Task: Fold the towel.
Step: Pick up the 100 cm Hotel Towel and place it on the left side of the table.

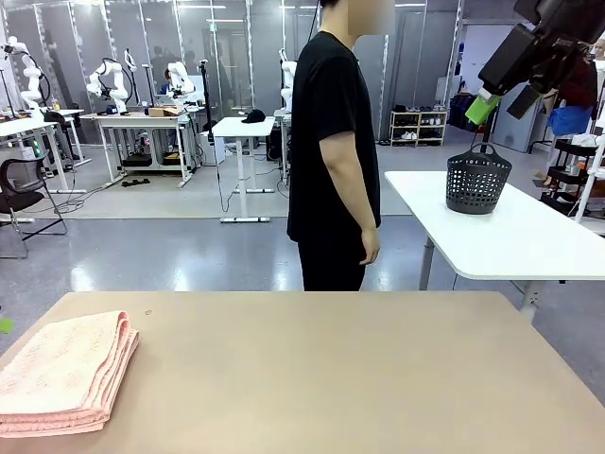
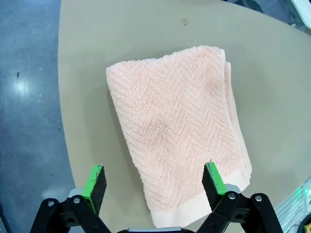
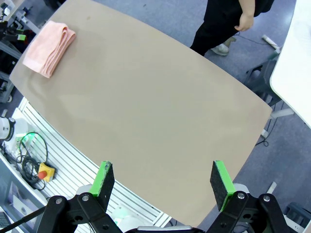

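Over at the near left corner of the worktop [image 1: 312, 369] lies the towel [image 1: 61, 374], salmon-pink and already folded into a thick stack of layers, its folded edge turned toward the middle of the table and its near end stopping short of the front edge. From the left wrist view the herringbone weave runs across its top face and a plain band finishes the end closest to the camera; the left gripper [image 2: 154, 183] hangs above it with its green-padded fingers [image 2: 94, 183] spread wide, one beside the towel and one over its near end and touching nothing. The rest of the tan surface stretches bare toward the right. At the far edge, about the middle, a person [image 1: 333, 151] in black stands side-on, one arm hanging down. Further right, behind the table, a dark basket [image 1: 477, 180] sits on a white table [image 1: 529, 241]. Up in the top right corner the right gripper [image 1: 484, 107] is raised high above everything, and its wrist view shows its fingers well apart over the worktop's right half, gripping nothing.
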Controlling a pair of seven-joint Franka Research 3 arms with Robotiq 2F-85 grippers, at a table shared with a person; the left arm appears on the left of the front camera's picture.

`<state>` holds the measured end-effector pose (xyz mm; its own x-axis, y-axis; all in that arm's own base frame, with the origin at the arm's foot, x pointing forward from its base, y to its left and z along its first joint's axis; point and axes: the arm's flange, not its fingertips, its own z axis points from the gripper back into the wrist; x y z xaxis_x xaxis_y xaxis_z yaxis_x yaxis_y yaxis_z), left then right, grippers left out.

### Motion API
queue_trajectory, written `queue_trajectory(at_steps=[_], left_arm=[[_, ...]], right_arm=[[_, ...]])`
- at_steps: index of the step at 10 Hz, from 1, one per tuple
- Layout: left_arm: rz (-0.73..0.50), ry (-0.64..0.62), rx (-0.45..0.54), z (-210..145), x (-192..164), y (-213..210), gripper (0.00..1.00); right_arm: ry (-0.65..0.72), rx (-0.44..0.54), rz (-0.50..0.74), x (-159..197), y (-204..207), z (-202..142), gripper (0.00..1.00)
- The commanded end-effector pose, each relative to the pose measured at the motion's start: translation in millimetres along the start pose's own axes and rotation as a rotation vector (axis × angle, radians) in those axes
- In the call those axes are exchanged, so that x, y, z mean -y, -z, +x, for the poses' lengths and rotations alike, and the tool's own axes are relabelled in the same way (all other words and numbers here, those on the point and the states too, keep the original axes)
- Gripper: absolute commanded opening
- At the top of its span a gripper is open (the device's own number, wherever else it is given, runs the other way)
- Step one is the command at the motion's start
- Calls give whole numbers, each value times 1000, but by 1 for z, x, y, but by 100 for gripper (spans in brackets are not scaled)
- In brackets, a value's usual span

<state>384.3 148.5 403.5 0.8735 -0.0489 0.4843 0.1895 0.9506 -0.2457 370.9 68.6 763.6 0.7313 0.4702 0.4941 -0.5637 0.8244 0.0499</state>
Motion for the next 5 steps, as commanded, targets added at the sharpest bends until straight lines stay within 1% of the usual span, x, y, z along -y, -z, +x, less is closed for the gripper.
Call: queue_trajectory(at_steps=[1,5], left_arm=[[21,9,-1,0,0,-1,100],[21,9,-1,0,0,-1,100]], right_arm=[[3,-1,-3,0,0,0,100],[3,-1,-3,0,0,0,100]])
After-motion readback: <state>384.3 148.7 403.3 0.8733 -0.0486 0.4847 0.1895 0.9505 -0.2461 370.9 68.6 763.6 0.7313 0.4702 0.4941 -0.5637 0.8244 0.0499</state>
